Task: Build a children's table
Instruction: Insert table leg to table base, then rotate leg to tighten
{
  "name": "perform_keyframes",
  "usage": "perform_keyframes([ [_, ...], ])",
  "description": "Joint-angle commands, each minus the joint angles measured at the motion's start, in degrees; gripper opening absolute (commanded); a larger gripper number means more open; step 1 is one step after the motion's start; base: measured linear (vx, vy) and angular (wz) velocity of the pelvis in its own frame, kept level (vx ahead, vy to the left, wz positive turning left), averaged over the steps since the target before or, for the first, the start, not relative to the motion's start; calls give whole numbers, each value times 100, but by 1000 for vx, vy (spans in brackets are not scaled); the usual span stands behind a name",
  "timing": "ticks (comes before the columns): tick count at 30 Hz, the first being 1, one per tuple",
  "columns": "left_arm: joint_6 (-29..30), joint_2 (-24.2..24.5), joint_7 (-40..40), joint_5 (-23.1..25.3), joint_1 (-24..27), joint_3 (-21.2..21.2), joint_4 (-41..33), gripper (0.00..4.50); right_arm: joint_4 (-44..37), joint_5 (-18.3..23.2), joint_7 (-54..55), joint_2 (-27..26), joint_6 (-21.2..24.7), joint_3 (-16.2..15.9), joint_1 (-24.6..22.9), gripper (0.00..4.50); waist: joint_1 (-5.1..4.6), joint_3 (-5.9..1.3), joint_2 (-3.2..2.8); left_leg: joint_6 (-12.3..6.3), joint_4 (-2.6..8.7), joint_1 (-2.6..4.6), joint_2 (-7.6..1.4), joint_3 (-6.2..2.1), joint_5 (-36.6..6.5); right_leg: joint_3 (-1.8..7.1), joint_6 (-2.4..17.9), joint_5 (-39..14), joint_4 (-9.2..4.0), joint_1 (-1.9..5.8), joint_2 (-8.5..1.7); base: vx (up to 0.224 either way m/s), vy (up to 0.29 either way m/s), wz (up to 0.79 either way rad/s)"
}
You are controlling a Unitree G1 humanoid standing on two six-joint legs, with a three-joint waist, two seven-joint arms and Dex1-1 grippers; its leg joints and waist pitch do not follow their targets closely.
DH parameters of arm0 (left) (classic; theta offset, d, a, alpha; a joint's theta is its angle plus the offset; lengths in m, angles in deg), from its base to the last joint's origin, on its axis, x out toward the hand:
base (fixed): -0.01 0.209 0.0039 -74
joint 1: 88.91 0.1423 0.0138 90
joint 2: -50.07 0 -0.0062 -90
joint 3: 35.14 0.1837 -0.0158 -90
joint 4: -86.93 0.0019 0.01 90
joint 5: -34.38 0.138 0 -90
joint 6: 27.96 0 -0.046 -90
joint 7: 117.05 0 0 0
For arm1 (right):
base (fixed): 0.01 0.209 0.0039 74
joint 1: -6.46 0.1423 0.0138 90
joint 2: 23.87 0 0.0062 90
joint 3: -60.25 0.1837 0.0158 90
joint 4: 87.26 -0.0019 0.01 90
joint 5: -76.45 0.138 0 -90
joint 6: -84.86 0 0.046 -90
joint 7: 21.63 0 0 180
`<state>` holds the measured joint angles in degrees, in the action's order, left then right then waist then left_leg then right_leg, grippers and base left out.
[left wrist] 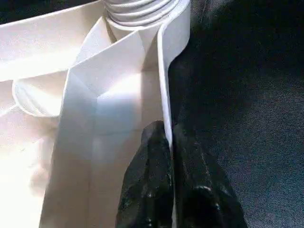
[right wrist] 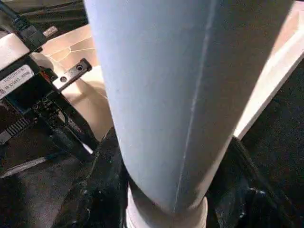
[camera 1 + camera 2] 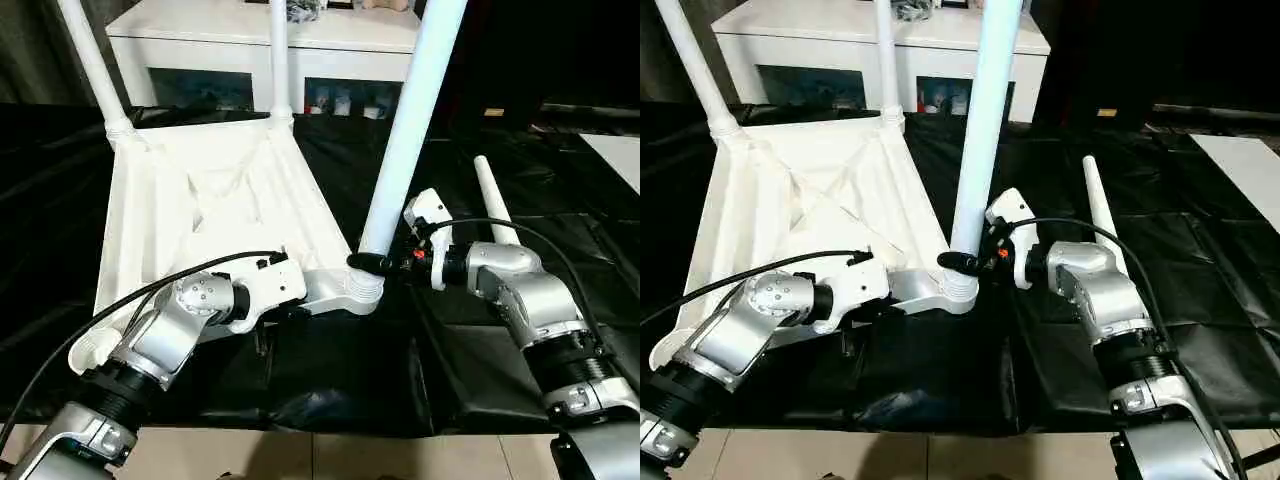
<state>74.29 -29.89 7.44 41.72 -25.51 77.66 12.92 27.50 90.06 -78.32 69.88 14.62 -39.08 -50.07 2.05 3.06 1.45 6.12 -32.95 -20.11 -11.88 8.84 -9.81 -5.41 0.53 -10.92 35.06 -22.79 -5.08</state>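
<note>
The children's table lies upside down on a black sheet, its ribbed white underside (image 3: 200,200) facing up. Legs stand in its two far corners (image 3: 95,70) (image 3: 280,60). A third leg (image 3: 410,130) rises tilted from the near right corner. My right gripper (image 3: 372,264) is shut around this leg just above its threaded base, with black fingers (image 2: 102,183) on either side of it. The left gripper (image 1: 168,137) is shut on the top's thin near rim (image 1: 164,71), close to that corner. A loose leg (image 3: 495,200) lies on the sheet to the right.
A white cabinet (image 3: 250,40) with glass-fronted compartments stands behind the table. The black sheet (image 3: 350,370) ends at pale floor tiles (image 3: 300,455) by the near edge. A bare round socket (image 3: 95,350) sits at the top's near left corner.
</note>
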Motion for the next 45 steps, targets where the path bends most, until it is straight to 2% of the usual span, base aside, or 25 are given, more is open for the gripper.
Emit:
perform_keyframes([
  [1,-264,-44,179,-25,7,-113,-176,0,208,-57,20,-111,287,-218,-255,183,7,-300,-16,-141,391,-1,-92,12,-2085,265,768,-2552,-595,203,-279,0,0,0],
  [7,-148,-86,239,-100,56,-196,-212,0,122,-120,358,-290,253,-115,-333,183,-4,-299,-37,-119,401,-4,-84,-2,-2152,256,673,-2721,-613,200,-277,0,0,0],
  [10,-7,-148,341,-154,65,-288,-221,0,141,-206,607,-344,284,-97,-394,183,-25,-294,-33,-85,396,-8,-66,-12,-2250,234,553,-3038,-649,192,-283,0,0,0],
  [13,121,-215,418,-196,89,-356,-235,0,180,-286,799,-374,343,-82,-455,183,-38,-278,-40,-70,386,32,-60,-21,-2418,211,450,-3319,-702,151,-284,0,0,0],
  [17,408,-311,524,-206,120,-395,-313,0,258,-434,1308,-502,448,3,-479,183,-76,-267,-56,-29,390,42,-50,-47,-2632,165,331,-3545,-749,139,-281,0,0,0],
  [20,960,-608,764,-227,127,-442,-472,0,440,-606,1964,-724,374,98,-479,183,-137,-279,-85,41,435,17,-77,-94,-2726,127,351,-3340,-738,192,-295,0,0,0],
  [21,1301,-847,989,-224,125,-480,-536,0,496,-626,2228,-851,340,148,-502,183,-168,-276,-73,20,454,-16,-73,-109,-2752,110,366,-3218,-738,215,-283,0,0,0],
  [22,1461,-956,1133,-179,113,-485,-535,0,554,-632,2404,-912,340,199,-498,183,-210,-258,-78,9,457,24,-71,-105,-2890,92,372,-3271,-770,182,-273,-15,64,-13],
  [23,1563,-1027,1246,-122,102,-475,-523,0,600,-637,2550,-954,342,247,-491,183,-224,-273,-81,-13,438,70,-64,-100,-2913,97,397,-3267,-800,173,-290,0,0,0],
  [25,1974,-1327,1673,67,47,-475,-503,0,830,-719,3192,-1074,295,416,-437,183,-260,-257,-88,-22,453,65,-73,-96,-2958,101,428,-3204,-802,159,-275,0,0,0],
  [26,2285,-1601,1967,207,-18,-416,-536,0,1088,-756,3720,-1195,268,582,-358,183,-277,-260,-112,-9,430,119,-59,-92,-3065,94,407,-3289,-841,124,-281,0,0,0],
  [28,2352,-1668,2021,234,-37,-387,-556,0,1161,-778,3866,-1227,260,621,-333,183,-315,-245,-108,-21,424,136,-50,-105,-3180,62,399,-3285,-857,120,-273,0,0,0],
  [29,2437,-1925,2203,237,-101,-349,-608,0,1356,-792,4144,-1338,176,707,-256,183,-379,-250,-155,-33,453,114,-61,-135,-3386,18,307,-3269,-884,175,-275,0,0,0],
  [30,2449,-2011,2267,250,-125,-324,-627,0,1425,-795,4234,-1383,164,735,-227,183,-406,-247,-141,-44,452,124,-61,-137,-3450,-6,275,-3267,-913,172,-272,0,0,0],
  [31,2451,-2028,2279,253,-130,-320,-631,0,1439,-796,4252,-1392,162,740,-221,183,-407,-262,-141,-69,440,136,-45,-144,-3485,-35,220,-3298,-936,183,-278,0,0,0],
  [32,2447,-2150,2332,254,-150,-279,-664,0,1527,-817,4349,-1457,116,743,-174,183,-402,-260,-177,-75,443,150,-44,-147,-3516,-44,216,-3284,-943,180,-286,0,0,0],
  [34,2372,-2177,2338,300,-160,-205,-673,0,1581,-836,4417,-1506,104,736,-137,183,-429,-260,-183,-79,466,139,-63,-166,-3597,-76,225,-3150,-952,212,-292,0,0,0],
  [35,2292,-2097,2389,436,-177,-123,-630,0,1621,-833,4475,-1592,53,749,-76,183,-435,-263,-193,-69,498,105,-78,-181,-3612,-75,259,-2958,-933,245,-310,0,0,0],
  [36,2288,-2052,2410,472,-192,-120,-616,0,1656,-821,4514,-1618,44,761,-43,183,-436,-254,-195,-64,500,118,-75,-176,-3643,-70,272,-2971,-939,222,-306,0,0,0],
  [37,2294,-2009,2415,482,-201,-137,-620,0,1670,-818,4531,-1628,37,757,-22,183,-446,-244,-190,-65,478,169,-59,-162,-3708,-77,283,-3067,-965,178,-307,0,0,0],
  [38,2310,-1953,2394,456,-202,-178,-641,0,1673,-758,4497,-1655,-37,783,-3,183,-467,-229,-178,-75,469,171,-47,-160,-3741,-101,237,-3215,-992,171,-305,0,0,0],
  [41,2273,-1800,2327,399,-172,-276,-668,0,1602,-678,4274,-1694,-244,761,26,183,-500,-223,-198,-78,461,191,-39,-171,-3829,-144,143,-3377,-1025,158,-308,0,0,0],
  [45,2206,-1715,2318,399,-124,-305,-662,0,1565,-581,4093,-1715,-449,808,61,183,-526,-209,-196,-118,445,202,-32,-164,-3829,-164,108,-3500,-1048,143,-321,0,0,0],
])
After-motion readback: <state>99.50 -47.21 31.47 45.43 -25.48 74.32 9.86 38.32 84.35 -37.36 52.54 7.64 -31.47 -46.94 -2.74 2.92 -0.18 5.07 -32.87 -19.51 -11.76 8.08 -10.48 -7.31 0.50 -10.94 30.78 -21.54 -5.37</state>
